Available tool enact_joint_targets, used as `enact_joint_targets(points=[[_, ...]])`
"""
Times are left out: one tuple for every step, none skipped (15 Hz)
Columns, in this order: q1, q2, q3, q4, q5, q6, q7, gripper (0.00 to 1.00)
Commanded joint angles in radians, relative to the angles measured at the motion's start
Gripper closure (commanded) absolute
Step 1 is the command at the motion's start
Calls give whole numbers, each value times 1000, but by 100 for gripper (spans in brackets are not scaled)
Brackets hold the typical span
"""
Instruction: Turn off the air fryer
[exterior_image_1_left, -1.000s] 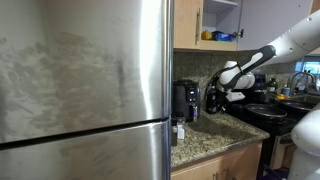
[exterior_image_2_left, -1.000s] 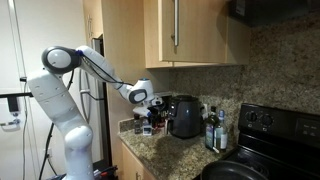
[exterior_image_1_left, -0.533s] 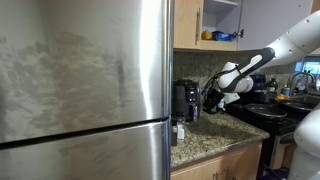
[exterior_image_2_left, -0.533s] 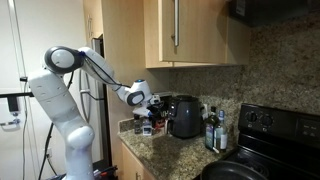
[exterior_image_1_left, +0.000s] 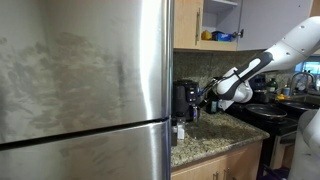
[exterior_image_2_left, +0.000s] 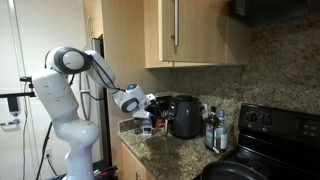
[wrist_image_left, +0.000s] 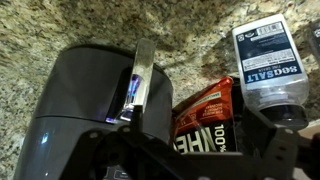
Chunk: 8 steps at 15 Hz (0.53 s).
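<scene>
The air fryer (exterior_image_2_left: 184, 116) is a black, rounded box on the granite counter under the wooden cabinets. In the wrist view it (wrist_image_left: 75, 105) fills the left side, with a lit strip on its front panel. My gripper (exterior_image_2_left: 151, 103) hovers just beside the fryer's near side, fingers pointing at it, not clearly touching. In the wrist view the gripper (wrist_image_left: 200, 150) is open and empty, its dark fingers spread along the bottom edge. In an exterior view the gripper (exterior_image_1_left: 207, 97) leaves most of the fryer visible.
A red bag (wrist_image_left: 205, 115) and a salt bottle (wrist_image_left: 268, 62) lie next to the fryer. A narrow dark appliance (exterior_image_1_left: 185, 100) stands by the steel fridge (exterior_image_1_left: 85, 90). Bottles (exterior_image_2_left: 212, 130) and a black stove (exterior_image_2_left: 270, 125) stand beyond the fryer. Small jars (exterior_image_2_left: 146, 127) sit under the gripper.
The wrist has tilted and the arm has shifted slightly; the gripper stays pointed at the fryer, still open.
</scene>
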Motion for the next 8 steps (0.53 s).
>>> enact_joint_targets(points=[[1,0,-2,1,0,0,-2,0],[70,-2,-62,11,10,42,-32,0],[125,-9,-105,13,14,77,-50,0],[190,-11,-159,19,7,115,-63,0],[258,-21,-220,21,-6,140,-63,0],[325,-29,-287,24,-22,161,-57,0],[370,-38,-342,26,-37,158,-47,0],[285,-18,-245,23,-16,140,-28,0]])
